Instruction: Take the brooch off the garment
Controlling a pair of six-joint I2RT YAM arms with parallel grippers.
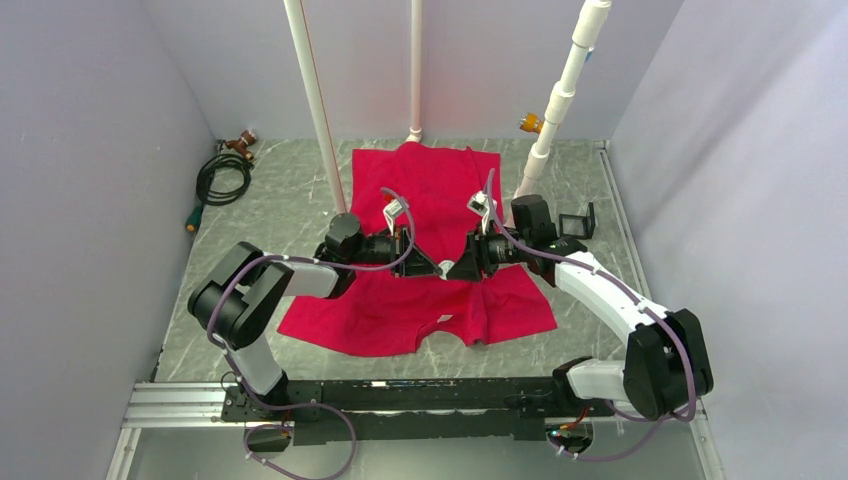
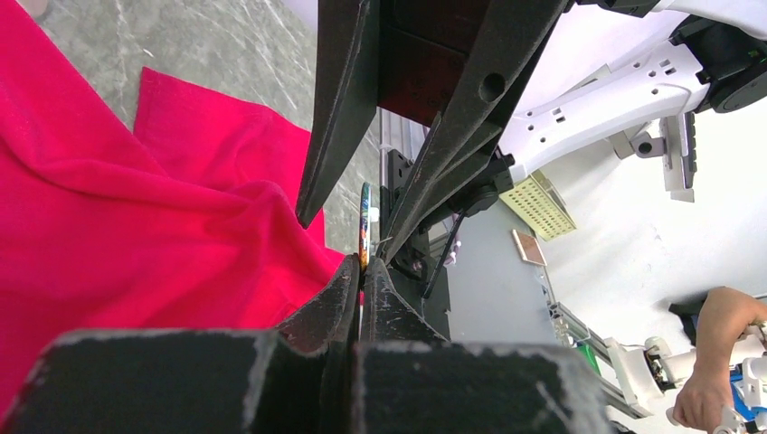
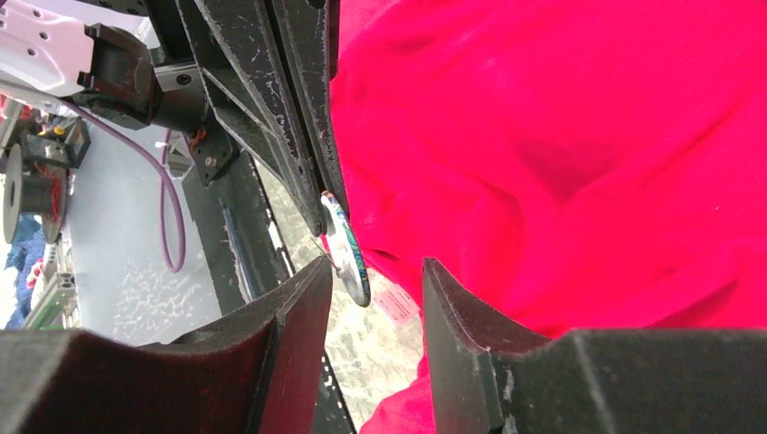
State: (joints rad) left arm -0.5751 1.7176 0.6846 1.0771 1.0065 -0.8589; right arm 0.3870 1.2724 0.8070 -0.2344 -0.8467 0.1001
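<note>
The left gripper (image 2: 360, 276) is clenched on the brooch (image 3: 347, 250). Its two fingertips are pressed together over one edge of the disc, and the rest of the disc sticks out past the tips, edge-on in the left wrist view and tilted in the right one. The right gripper (image 3: 376, 264) faces it tip to tip from the opposite side, its jaws parted and released. The free edge of the brooch reaches into the gap between them, close to one finger (image 3: 298, 298) and clear of the other, and nothing squeezes it there. The red shirt (image 3: 561, 136) lies bunched in soft folds well below the brooch and both grippers. It spreads out on the grey marbled table (image 1: 300, 200) beneath them. Red cloth lies well below the left gripper's tips, and the brooch's pin is not in the fabric. From above, the two grippers meet over the middle of the shirt, just beyond its neckline
</note>
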